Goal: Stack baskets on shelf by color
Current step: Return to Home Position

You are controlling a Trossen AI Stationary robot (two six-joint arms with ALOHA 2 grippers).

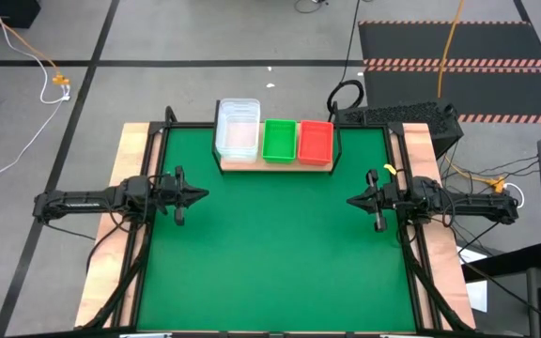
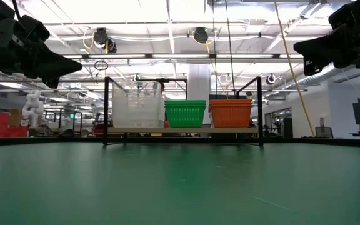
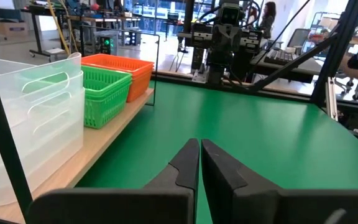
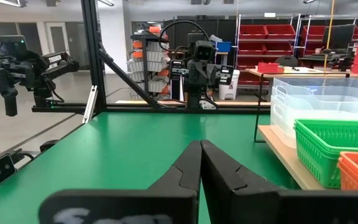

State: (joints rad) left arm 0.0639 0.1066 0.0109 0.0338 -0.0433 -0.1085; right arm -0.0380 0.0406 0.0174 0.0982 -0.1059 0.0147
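High view, shelf [image 1: 275, 166]: it stands at the far edge of the table [image 1: 270, 263], midway between the two arms, with its long axis running left to right.
Stacks: all the baskets in view sit on the shelf, with the clear stack [image 1: 238, 127] at its left end, the green stack [image 1: 279, 139] in the middle and the red-orange stack [image 1: 316, 141] at its right end.
Left side: the left hand [image 1: 201, 195] hangs above the table and points inward, its fingers pressed together on nothing. It is nearer the clear stack but well apart from it.
Right side: the right hand [image 1: 352, 200] faces it in the same pose, fingers pressed together and empty, nearer the red-orange stack.
Bearing: from each hand the shelf lies farther back and toward the centre.
Judgement: the sorting looks finished. The coming moment needs no grasp, only that both arms stay still where they are.
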